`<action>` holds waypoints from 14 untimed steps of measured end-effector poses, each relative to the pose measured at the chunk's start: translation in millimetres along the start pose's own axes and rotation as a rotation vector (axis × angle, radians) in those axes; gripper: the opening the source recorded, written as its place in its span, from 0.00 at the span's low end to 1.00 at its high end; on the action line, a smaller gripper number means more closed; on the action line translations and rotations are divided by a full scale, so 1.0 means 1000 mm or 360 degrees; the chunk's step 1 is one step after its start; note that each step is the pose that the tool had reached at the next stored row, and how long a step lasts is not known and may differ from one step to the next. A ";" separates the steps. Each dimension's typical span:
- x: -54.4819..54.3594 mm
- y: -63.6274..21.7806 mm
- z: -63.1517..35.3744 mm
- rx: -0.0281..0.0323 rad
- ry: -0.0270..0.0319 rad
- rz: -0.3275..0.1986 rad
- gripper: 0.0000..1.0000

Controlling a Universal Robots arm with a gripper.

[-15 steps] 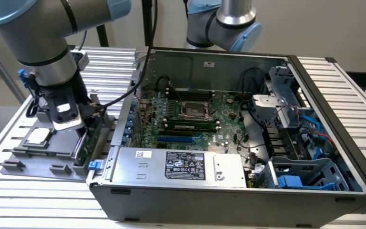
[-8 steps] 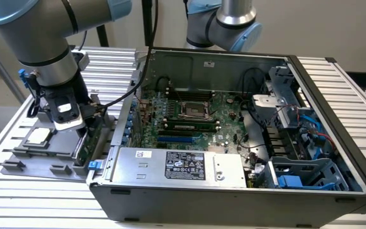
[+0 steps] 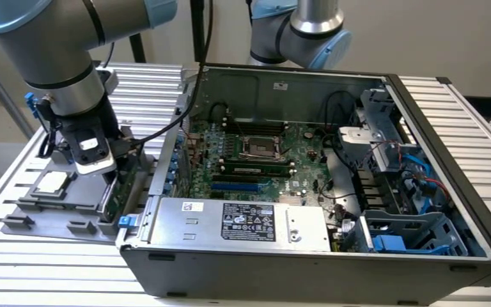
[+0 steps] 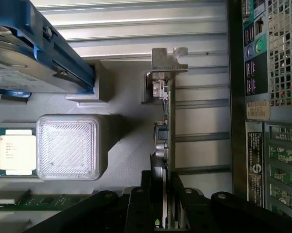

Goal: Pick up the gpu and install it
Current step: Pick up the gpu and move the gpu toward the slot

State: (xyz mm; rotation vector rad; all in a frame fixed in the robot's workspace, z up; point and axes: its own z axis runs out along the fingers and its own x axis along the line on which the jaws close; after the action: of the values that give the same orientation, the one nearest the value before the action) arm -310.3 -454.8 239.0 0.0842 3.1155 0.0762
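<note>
end effector (image 4: pixel 163 196) – closed on the gpu (image 4: pixel 166 121), a finger on each face | gpu on edge in the grey tray (image 3: pixel 23 220), straight beneath me | long axis along my fingers – computer case (image 3: pixel 314 259) to the exterior view's right

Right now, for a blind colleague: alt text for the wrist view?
The pincer is at the gpu, which stands on edge in a gray tray. A CPU chip and blue-framed hard drive sit to one side, the computer case to the other.
</note>
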 end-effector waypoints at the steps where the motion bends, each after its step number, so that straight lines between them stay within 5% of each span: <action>1: 0.000 0.0000 0.0000 -0.00004 0.00004 -0.0011 0.27; 14: -0.001 0.0004 -0.0069 -0.00007 0.00042 -0.0029 0.27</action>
State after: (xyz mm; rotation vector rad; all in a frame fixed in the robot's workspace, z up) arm -309.1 -454.8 246.0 0.0553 3.1183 0.0767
